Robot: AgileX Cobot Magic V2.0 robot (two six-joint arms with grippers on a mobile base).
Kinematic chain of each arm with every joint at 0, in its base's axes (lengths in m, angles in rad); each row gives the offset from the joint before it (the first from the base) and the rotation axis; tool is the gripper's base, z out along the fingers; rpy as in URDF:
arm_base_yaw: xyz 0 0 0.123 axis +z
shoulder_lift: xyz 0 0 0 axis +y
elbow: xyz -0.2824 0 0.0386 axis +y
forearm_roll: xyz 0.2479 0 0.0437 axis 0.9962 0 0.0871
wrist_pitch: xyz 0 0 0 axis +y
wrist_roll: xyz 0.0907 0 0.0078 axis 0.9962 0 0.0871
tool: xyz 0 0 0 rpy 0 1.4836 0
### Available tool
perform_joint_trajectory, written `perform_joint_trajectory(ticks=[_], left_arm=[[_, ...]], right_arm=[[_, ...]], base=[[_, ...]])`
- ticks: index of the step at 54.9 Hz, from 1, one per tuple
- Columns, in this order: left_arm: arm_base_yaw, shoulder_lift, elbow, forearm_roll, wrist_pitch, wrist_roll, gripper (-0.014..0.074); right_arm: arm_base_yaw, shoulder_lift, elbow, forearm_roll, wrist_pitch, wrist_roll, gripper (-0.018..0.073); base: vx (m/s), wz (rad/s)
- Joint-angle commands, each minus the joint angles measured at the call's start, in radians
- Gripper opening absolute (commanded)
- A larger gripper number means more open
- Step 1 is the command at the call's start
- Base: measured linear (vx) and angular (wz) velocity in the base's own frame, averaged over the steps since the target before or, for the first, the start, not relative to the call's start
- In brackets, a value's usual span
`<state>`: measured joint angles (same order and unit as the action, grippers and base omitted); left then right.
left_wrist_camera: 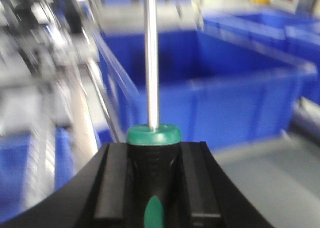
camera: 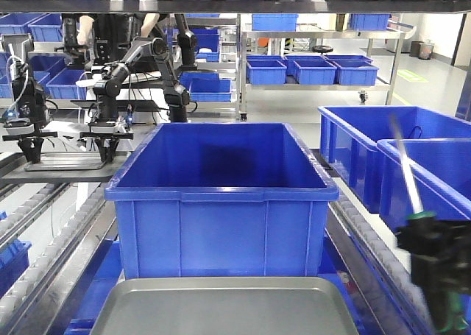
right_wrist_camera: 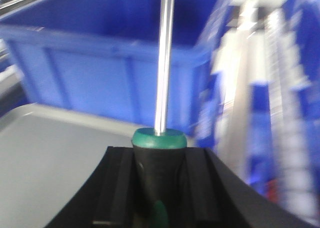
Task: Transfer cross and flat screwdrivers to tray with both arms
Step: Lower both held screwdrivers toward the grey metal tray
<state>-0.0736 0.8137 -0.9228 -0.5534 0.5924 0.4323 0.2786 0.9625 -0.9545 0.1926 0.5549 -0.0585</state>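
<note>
A warehouse-style workroom stood lined with deep blue plastic crates, one large crate at the centre and others to its right. Steel shelving along the back held more blue bins. Roller conveyor tracks ran down the left side. The pale floor gleamed under bright overhead light.

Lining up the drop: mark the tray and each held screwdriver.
tray [camera: 221, 309], front view, bare floor.
left screwdriver [left_wrist_camera: 151, 62], left wrist view, mid shaft.
right screwdriver [right_wrist_camera: 163, 67], right wrist view, mid shaft.
</note>
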Motion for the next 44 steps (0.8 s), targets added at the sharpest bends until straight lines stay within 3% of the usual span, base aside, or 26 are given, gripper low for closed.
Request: perform_joint_trajectory(ticks=[1,13,20,24,33,44], left_arm=[[-0.025,0.059,-0.026,-0.121,-0.019,-0.006,0.0001],[-0.139,0.271,-0.026,-0.439,-0.022,0.122,0.0001],[-0.210,0.396,-0.026,-0.558,-0.003,0.191,0.0004],[-0.228,0.455,-0.026,-0.582,0.023,0.227,0.0004],[-0.237,0.547,-0.026,-0.580,0.068,0.225,0.0009],[-0.237,0.609,-0.026,-0.577,0.076,0.228,0.0067]], right_arm=[[-0.001,0.032,-0.031,0.145,-0.069,-0.096,-0.0008],[-0.001,0.165,-0.031,0.412,-0.020,-0.325,-0.0008],[-0.001,0.259,-0.031,0.511,0.025,-0.392,-0.0008],[-0.001,0.298,-0.031,0.539,0.043,-0.389,-0.0005],[-0.001,0.363,-0.031,0.584,0.104,-0.382,0.0027],[-0.001,0.397,-0.031,0.583,0.130,-0.383,0.0155]], base=[[0.00,0.00],[0.00,0.00],[0.00,0.00],[0.00,0.00],[0.00,0.00],[0.00,0.00]])
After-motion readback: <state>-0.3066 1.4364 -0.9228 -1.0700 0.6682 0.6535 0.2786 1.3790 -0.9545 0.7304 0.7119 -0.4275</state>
